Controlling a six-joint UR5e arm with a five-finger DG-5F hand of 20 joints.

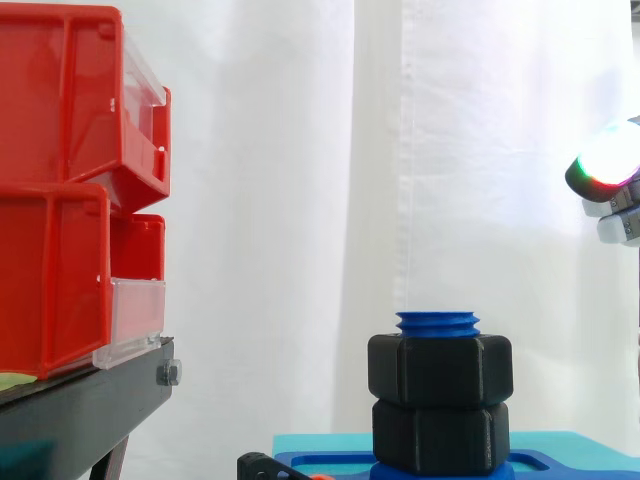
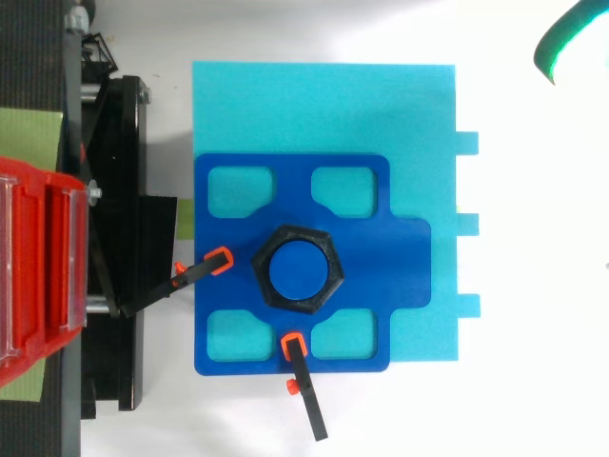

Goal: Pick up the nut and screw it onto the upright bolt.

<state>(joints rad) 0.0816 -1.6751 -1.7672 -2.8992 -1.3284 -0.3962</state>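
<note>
Nut [image 1: 440, 370] is apparently already threaded on the upright bolt [image 1: 437, 323], above a lower nut [image 1: 440, 435], at the centre of the plate [image 2: 362, 257]. Robot hand [image 1: 610, 165] is high and to the right of the bolt, well apart. Open or closed: cannot tell.

The bolt [image 1: 437, 322] stands upright in the middle of the plate [image 2: 371, 257], which lies on a board [image 2: 324, 105]. Round the bolt the upper nut [image 1: 440, 370] sits over the lower nut [image 1: 440, 435], apparently touching. To the left, bins [image 1: 55, 290] rest on a stand [image 1: 80, 410]. The hand [image 1: 605, 165] hangs high at the right, well apart.
</note>
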